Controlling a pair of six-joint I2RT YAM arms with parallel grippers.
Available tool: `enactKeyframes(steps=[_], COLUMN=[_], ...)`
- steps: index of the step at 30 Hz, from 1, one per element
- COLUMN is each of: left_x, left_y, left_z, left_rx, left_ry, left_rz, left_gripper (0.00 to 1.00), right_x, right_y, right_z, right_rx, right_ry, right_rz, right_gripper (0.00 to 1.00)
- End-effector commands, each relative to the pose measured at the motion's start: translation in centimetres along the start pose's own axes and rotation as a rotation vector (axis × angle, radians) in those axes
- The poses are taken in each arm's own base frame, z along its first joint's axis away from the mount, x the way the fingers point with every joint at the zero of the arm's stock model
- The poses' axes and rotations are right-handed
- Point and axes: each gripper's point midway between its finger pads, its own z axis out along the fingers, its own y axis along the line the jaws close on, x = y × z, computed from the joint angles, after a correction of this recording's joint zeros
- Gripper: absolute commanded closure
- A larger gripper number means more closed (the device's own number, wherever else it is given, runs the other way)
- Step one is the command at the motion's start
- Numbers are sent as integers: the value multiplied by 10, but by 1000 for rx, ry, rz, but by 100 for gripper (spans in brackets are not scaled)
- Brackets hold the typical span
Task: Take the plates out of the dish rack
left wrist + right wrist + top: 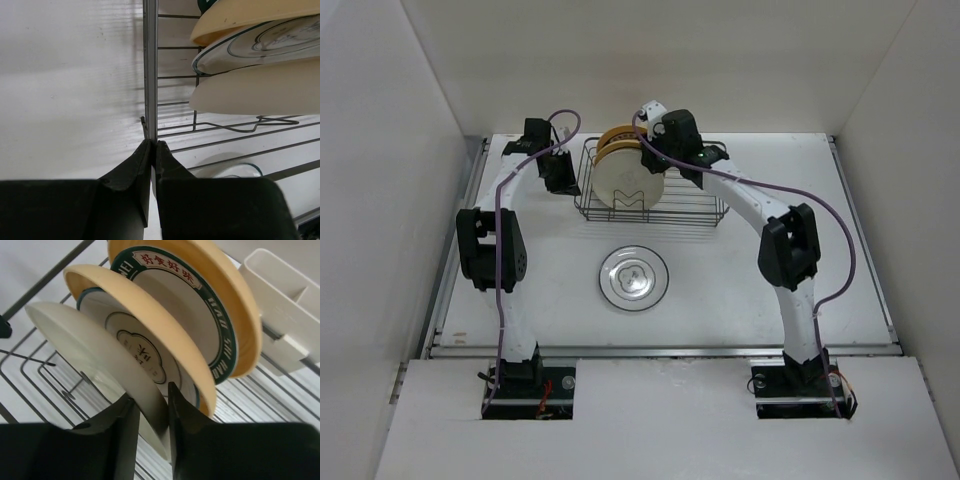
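My left gripper (153, 150) is pinched shut on an upright wire of the rack (150, 75), mid-frame in its wrist view. My right gripper (151, 396) is clamped on the upper rim of the cream plate (85, 345), the frontmost one standing. The top view shows a ringed plate (634, 277) lying flat on the table (800, 300), centre frame, just below the rack.

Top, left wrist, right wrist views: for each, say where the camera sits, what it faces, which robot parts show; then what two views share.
Top external: above and behind the bases, looking down at the table, dish rack and both arms.
Left wrist: on that arm, facing along the left gripper, shut on the rack's edge wire.
Right wrist: on that arm, facing along the right gripper, shut on the pale plate.
Shared: both wrist views show that plate.
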Motion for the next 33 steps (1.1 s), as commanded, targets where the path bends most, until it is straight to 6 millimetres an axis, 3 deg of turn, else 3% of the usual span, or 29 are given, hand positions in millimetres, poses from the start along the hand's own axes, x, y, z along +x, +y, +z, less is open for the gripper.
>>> enactKeyframes(steps=[1,2,6,9,11,12,15,16,19,25,26,28,29,30,31,32,33], left_x=[50,50,50,51,54,54,56,56,54,55,53,58,55,55,53,51,51], left_y=[3,3,3,0,3,3,2,5,4,0,-2,-8,-10,-10,-14,-15,-15], left_z=[-6,-6,-6,-6,-5,-5,-1,-1,-4,-3,-6,-9,-14,-14,-19,-23,-23], left_rx=[-35,-35,-35,-28,-41,-52,-65,-76,-85,-83,-80,-69,-65,-65,-50,-47,-47], left_ry=[173,173,173,174,182,180,188,186,174,177,168,178,164,164,152,143,143], left_rz=[-58,-58,-58,-79,-99,-118,-133,-132,-149,-150,-147,-140,-135,-135,-132,-119,-119], left_gripper=[100,100,100,100,100,100,100,100,100,100,100,100,100,100,100,100,100], right_x=[-43,-43,-38,-53,-75,-98,-131,-151,-162,-136,-141,-134,-109,-109,-95,-49,-43], right_y=[5,7,6,5,1,1,-7,-9,-20,-25,-23,-27,-30,-30,-30,-35,-33], right_z=[-14,-15,-13,-27,-39,-59,-87,-113,-139,-144,-163,-181,-183,-207,-214,-212,-237], right_rx=[-29,-39,-39,-25,3,15,75,96,168,210,205,196,178,168,164,180,186], right_ry=[-91,-91,-82,-111,-184,-248,-390,-459,-551,-469,-485,-471,-388,-391,-357,-240,-249], right_rz=[2,1,-17,-33,-39,-9,31,47,85,149,168,260,288,316,363,399,417], right_gripper=[76,76,100,100,100,100,100,100,100,100,100,100,100,100,100,100,100])
